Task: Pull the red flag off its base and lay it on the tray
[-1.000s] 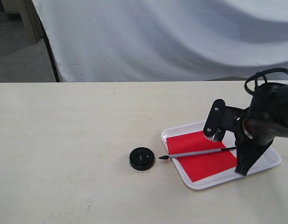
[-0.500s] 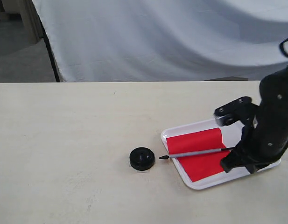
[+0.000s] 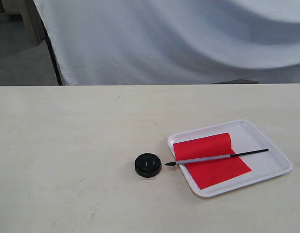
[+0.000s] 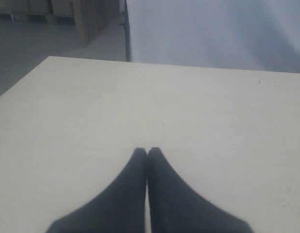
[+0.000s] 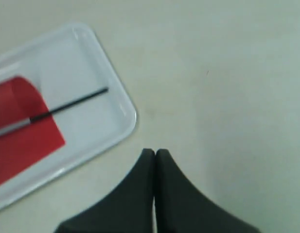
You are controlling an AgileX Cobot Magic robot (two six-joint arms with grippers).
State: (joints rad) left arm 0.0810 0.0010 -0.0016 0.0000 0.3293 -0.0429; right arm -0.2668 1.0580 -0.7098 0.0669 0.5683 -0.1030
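The red flag (image 3: pixel 210 159) lies flat in the white tray (image 3: pixel 266 174), its stick (image 3: pixel 237 155) across the cloth and its pointed black tip (image 3: pixel 167 164) poking over the tray's left rim. The black round base (image 3: pixel 148 165) stands alone on the table, just left of that tip. Neither arm shows in the exterior view. In the right wrist view my right gripper (image 5: pixel 155 152) is shut and empty over bare table beside the tray (image 5: pixel 115 104), with the flag (image 5: pixel 23 136) lying in it. My left gripper (image 4: pixel 147 151) is shut and empty over plain tabletop.
A white cloth backdrop (image 3: pixel 179 39) hangs behind the table's far edge (image 3: pixel 91 86). The tabletop is pale beige wood. A dark floor area (image 3: pixel 18 43) lies beyond the back left corner.
The right arm, which hovered over the tray's right end, has withdrawn to the right and left the exterior view. The flag stays in the tray and the base has not moved.
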